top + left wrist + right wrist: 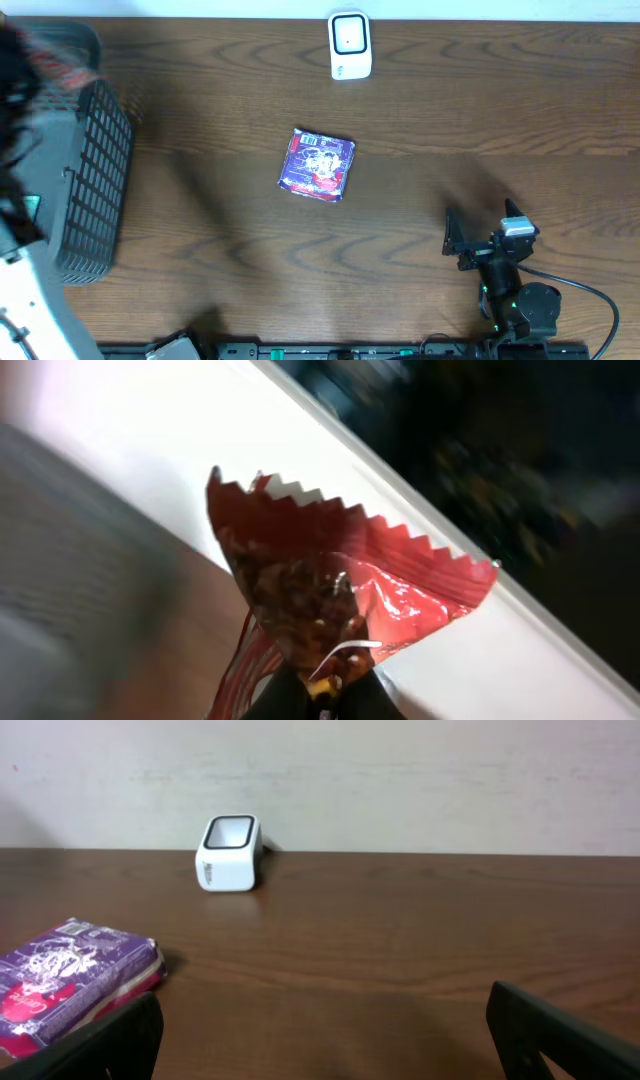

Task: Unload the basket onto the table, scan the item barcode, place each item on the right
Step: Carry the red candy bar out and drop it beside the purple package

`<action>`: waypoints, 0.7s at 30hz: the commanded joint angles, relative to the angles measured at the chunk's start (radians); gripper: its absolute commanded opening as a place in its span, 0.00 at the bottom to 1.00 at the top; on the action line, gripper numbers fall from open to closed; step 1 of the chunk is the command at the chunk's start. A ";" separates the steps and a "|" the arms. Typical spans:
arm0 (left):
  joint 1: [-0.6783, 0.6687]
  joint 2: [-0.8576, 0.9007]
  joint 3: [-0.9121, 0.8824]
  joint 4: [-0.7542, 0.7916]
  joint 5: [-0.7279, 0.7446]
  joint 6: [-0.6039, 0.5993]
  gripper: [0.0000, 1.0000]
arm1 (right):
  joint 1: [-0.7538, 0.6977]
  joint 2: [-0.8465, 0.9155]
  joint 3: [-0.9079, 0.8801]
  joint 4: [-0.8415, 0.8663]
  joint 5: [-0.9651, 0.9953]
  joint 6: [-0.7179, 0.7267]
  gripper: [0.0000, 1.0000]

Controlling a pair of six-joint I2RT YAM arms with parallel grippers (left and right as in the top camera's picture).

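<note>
By the black mesh basket at far left, the left pincer clamps a red serrated-edged foil packet, held aloft. The right pincer gapes idle. Next, the packet's barcode likely must face the white box scanner at the far centre.

Red packet with zigzag edge — purple-and-red pack, white scanner, brown wood-grain table

We see a wood-grain table with soft sheen, a smooth white plastic scanner, a glossy purple packet and a shiny, crinkled red wrapper.
</note>
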 commanded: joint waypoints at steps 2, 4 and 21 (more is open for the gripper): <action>-0.261 0.050 -0.020 -0.044 -0.009 -0.007 0.07 | 0.004 -0.002 -0.002 -0.003 0.006 0.010 0.99; -0.369 0.077 -0.027 -0.101 -0.122 -0.008 0.07 | 0.004 -0.002 -0.002 -0.003 0.006 0.010 0.99; -0.766 0.522 -0.028 -0.342 -0.657 -0.012 0.07 | 0.004 -0.002 -0.002 -0.003 0.006 0.010 0.99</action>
